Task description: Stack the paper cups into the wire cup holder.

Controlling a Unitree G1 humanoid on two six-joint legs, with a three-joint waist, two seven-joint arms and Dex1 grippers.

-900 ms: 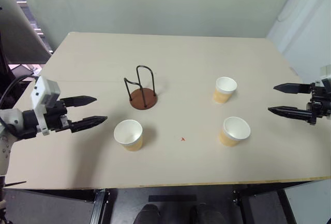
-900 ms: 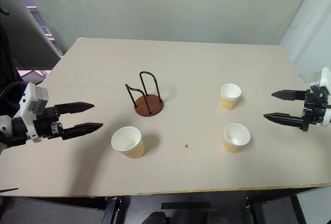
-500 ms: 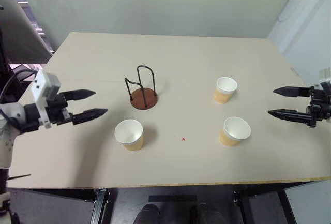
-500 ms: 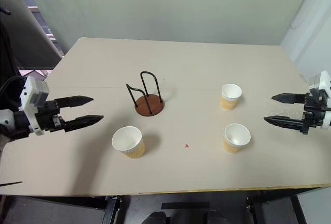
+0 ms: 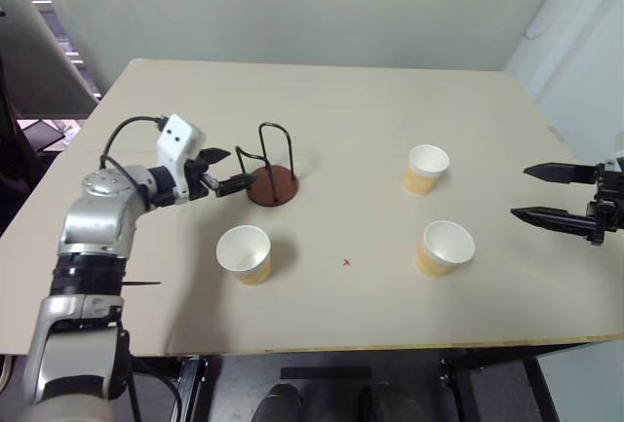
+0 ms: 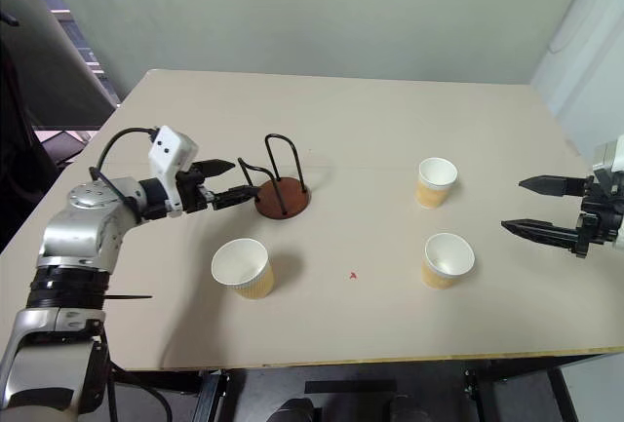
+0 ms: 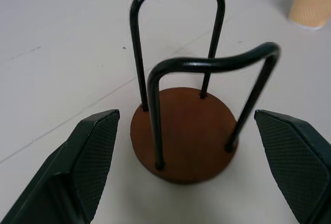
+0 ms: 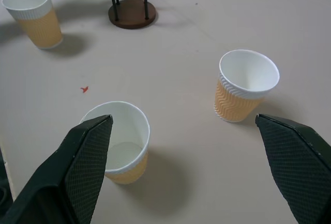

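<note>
Left tool (image 5: 231, 172) reached level toward wire cup holder (image 5: 269, 180), fingers spread wide, nothing held; right tool (image 5: 554, 194) hung wide, well off to the right; three tan-yellow paper cups (image 5: 244, 253) upright on worktop (image 5: 331, 120).

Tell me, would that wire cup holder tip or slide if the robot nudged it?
The wire cup holder probably slides rather than tips: its disc base looks broad and flat on the smooth table. Its thin wire loops look stiff and light, so pushing near the top could rock it.

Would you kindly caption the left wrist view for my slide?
Open left gripper facing the empty wire holder, a paper cup standing beyond it.
</note>
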